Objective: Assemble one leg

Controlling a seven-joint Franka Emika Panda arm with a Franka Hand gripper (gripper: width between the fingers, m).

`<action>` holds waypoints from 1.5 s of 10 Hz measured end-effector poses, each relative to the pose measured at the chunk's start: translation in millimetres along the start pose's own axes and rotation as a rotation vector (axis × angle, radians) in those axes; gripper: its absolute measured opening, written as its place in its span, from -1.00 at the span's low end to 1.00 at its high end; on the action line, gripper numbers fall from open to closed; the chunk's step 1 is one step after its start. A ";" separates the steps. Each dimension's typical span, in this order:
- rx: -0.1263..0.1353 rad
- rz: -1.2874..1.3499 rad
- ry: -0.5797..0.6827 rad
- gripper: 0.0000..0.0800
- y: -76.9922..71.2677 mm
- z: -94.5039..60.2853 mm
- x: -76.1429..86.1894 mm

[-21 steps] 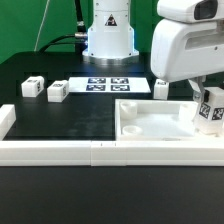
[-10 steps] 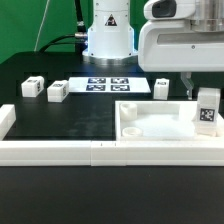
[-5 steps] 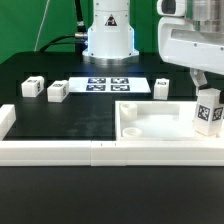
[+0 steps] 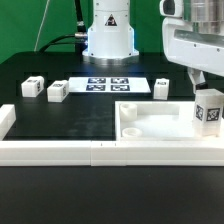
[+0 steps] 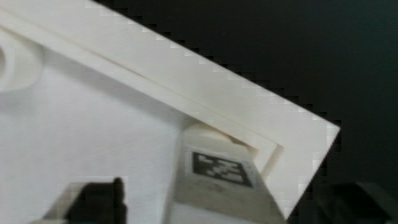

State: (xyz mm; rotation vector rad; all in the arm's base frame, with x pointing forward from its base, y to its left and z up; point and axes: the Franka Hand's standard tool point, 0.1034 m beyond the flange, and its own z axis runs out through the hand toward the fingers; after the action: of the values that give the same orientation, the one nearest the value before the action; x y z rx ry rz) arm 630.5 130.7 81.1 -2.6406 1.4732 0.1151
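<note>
A leg (image 4: 210,110), a small white block with a black-and-white tag, stands upright in the corner recess of the large flat white panel (image 4: 155,128) at the exterior view's right. My gripper (image 4: 204,86) hangs just above it. In the wrist view the leg (image 5: 222,172) sits between my two dark fingers (image 5: 98,202), with a gap on each side. The gripper (image 5: 228,206) is open and holds nothing. Three more legs lie on the black table: two at the exterior view's left (image 4: 33,87) (image 4: 57,92) and one behind the panel (image 4: 161,87).
The marker board (image 4: 107,84) lies at the back middle, in front of the robot base (image 4: 108,35). A low white wall (image 4: 80,150) runs along the table's front edge, with a short return at the exterior view's left (image 4: 6,118).
Over the last second my gripper has turned above the leg. The leg stays in the panel's corner. Little differs from half a second ago.
</note>
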 end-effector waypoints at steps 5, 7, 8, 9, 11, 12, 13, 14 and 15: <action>-0.072 -0.611 0.005 0.62 -2.9 -2.8 0.3; -0.075 -0.831 0.010 0.62 -3.6 -2.6 2.2; -0.076 -0.942 0.017 0.62 -3.7 -2.2 4.4; -0.084 -1.049 0.016 0.62 -2.9 -1.7 5.6; -0.092 -1.215 0.009 0.62 -2.2 -1.7 6.6; -0.093 -1.228 0.007 0.62 -1.9 -1.5 7.7; -0.093 -1.238 0.008 0.62 -2.0 -1.4 7.8; -0.092 -1.236 0.007 0.62 -2.1 -1.4 7.7; -0.092 -1.236 0.007 0.32 -2.1 -1.4 7.7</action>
State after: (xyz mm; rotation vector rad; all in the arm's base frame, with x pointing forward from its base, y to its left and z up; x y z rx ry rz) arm 636.3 125.1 81.6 -3.0630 -0.3405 0.0476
